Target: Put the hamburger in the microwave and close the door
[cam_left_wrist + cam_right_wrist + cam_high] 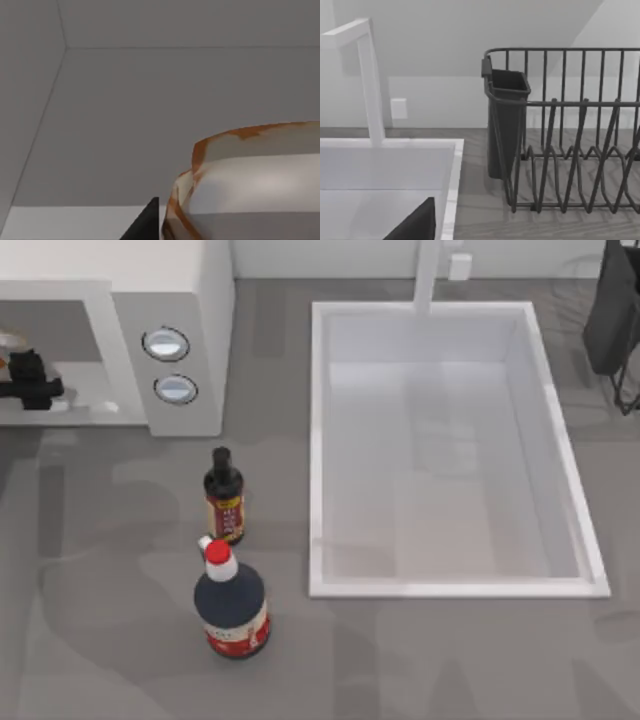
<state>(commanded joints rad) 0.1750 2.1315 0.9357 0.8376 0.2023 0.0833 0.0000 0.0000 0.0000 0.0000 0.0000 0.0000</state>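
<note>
Left tool (pixel 28 380) reaches into the microwave (pixel 190 300) at ten o'clock on the grey bench (pixel 120 660), the hamburger (pixel 250 180) just beside it; its grip I cannot tell. White sink (pixel 318 440) centre, two dark bottles (pixel 230 605) at seven o'clock, dish rack (pixel 570 150) at two o'clock by the parked right arm

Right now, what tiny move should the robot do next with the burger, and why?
Probably pull the left gripper out of the microwave, leaving the hamburger inside. The gripper sits within the open cavity with the hamburger right beside it, so the microwave likely cannot be shut while that arm is in the way. The right gripper is parked at the table's far right.
</note>
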